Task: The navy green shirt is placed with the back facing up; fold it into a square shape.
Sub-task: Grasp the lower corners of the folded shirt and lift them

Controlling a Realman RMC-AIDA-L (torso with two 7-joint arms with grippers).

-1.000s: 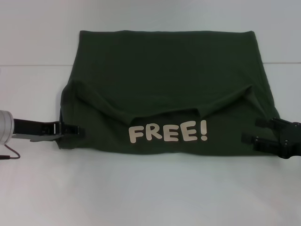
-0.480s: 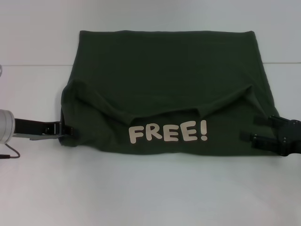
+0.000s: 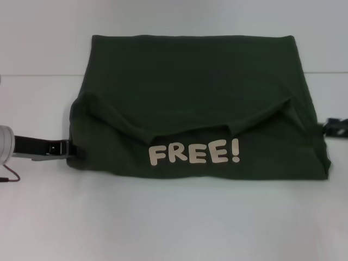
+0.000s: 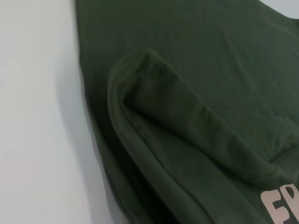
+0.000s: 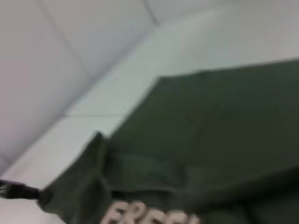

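Surface: white table point(image 3: 174, 217) fills my head view, with a pale wall behind it.
Shirt: the navy green shirt point(image 3: 190, 81) lies in the middle of the table, folded into a broad block; I see its near layer turned up so the cream lettering "FREE!" point(image 3: 194, 153) reads toward me.
Fold line: a soft ridge of cloth point(image 4: 187, 109) runs across the shirt above the lettering; my left wrist view shows it as a rolled hem lying on the layer beneath.
Left gripper: my left gripper point(image 3: 69, 149) sits low at the shirt's left edge, its tip right against the cloth; I cannot tell how its fingers stand.
Right gripper: my right gripper point(image 3: 336, 126) shows only as a dark bit at the frame's right edge, just beside the shirt's right side; finger state I cannot tell.
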